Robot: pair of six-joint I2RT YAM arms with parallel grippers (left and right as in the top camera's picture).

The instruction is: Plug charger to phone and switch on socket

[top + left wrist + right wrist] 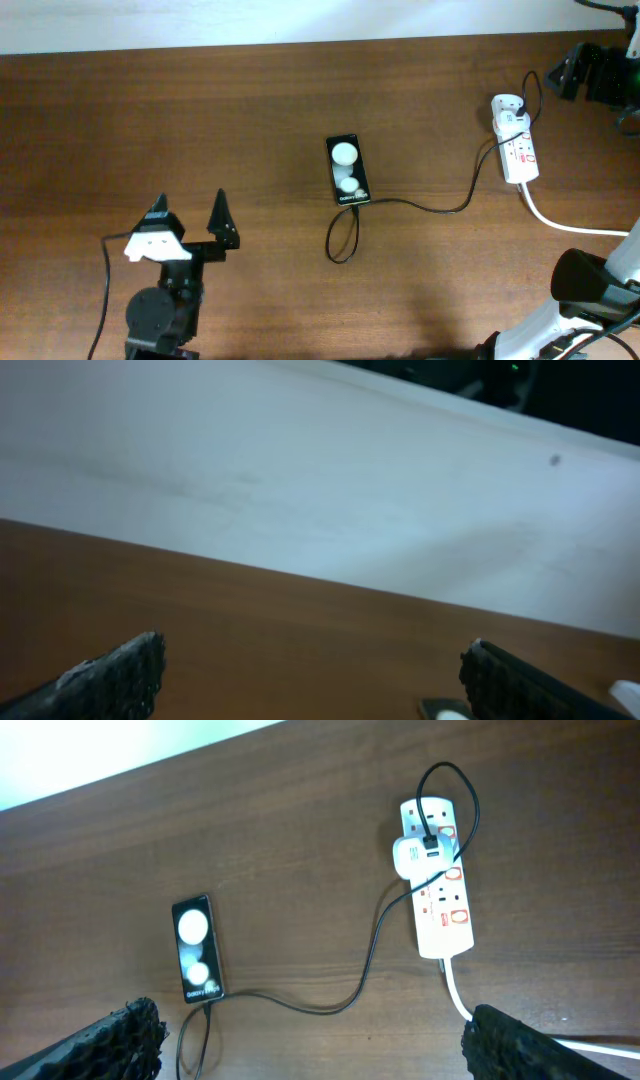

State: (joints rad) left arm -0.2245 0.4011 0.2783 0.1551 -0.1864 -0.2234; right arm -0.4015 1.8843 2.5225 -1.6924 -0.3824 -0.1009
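Observation:
The phone [347, 170] lies flat mid-table, black with two white spots and its lettering at the near end. It also shows in the right wrist view [196, 961]. The charger's thin black cable [430, 208] meets the phone's near end, loops, and runs right to the white adapter [508, 113], which sits in the socket [520, 158]. The cable [370, 960], adapter [415, 853] and socket [445, 905] show in the right wrist view too. My left gripper [190, 213] is open and empty, to the front left of the phone. My right gripper [310, 1020] is open and empty, high above the table.
The socket's thick white cord [570, 226] runs off to the right edge. The cable loop [342, 240] lies just in front of the phone. A pale wall borders the table's far edge [300, 490]. The right arm's base [590, 285] stands at the front right.

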